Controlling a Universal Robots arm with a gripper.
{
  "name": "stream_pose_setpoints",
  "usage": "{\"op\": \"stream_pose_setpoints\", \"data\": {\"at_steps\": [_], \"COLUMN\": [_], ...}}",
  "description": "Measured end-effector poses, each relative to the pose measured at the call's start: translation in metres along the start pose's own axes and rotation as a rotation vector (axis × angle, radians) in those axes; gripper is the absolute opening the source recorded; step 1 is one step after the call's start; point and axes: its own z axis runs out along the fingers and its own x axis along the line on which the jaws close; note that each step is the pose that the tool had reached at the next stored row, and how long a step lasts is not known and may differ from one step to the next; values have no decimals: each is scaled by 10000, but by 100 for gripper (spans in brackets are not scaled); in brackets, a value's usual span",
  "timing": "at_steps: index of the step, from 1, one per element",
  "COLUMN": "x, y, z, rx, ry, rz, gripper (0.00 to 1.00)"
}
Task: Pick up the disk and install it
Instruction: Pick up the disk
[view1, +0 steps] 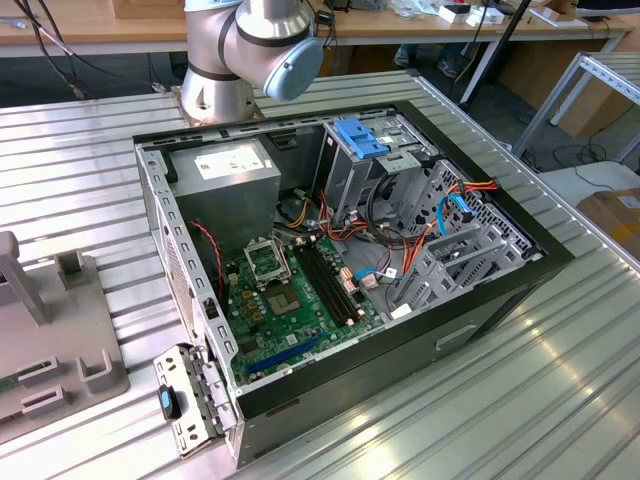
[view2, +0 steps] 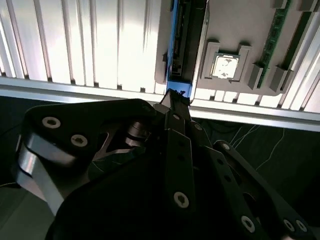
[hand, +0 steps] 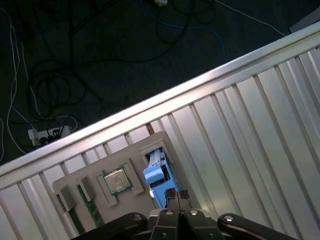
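The tool (hand: 176, 194) is closed, fingers together, at the disk (hand: 155, 175) (stood edgewise in the fixture (view1: 95, 325), 9 o'clock from the case (view1: 158, 210), exterior view).

Silver arm (view1: 215, 45), pale-blue cap (view1: 293, 68); black pincer (view2: 175, 98), silver screws (view2: 181, 199).

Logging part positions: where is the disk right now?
In both wrist views the disk sits in the grey holder beside the chip, just ahead of the end effector.
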Motion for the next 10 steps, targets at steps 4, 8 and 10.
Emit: {"op": "stream_pose_setpoints", "data": {"at_steps": [4, 8, 10], "x": [0, 0, 0], "y": [0, 0, 0], "z": [0, 0, 0], "rx": [-7, -10, -15], "ry": [-9, -16, -22], "rz": [-595, -937, -1330], "gripper": [11, 11, 11]}}
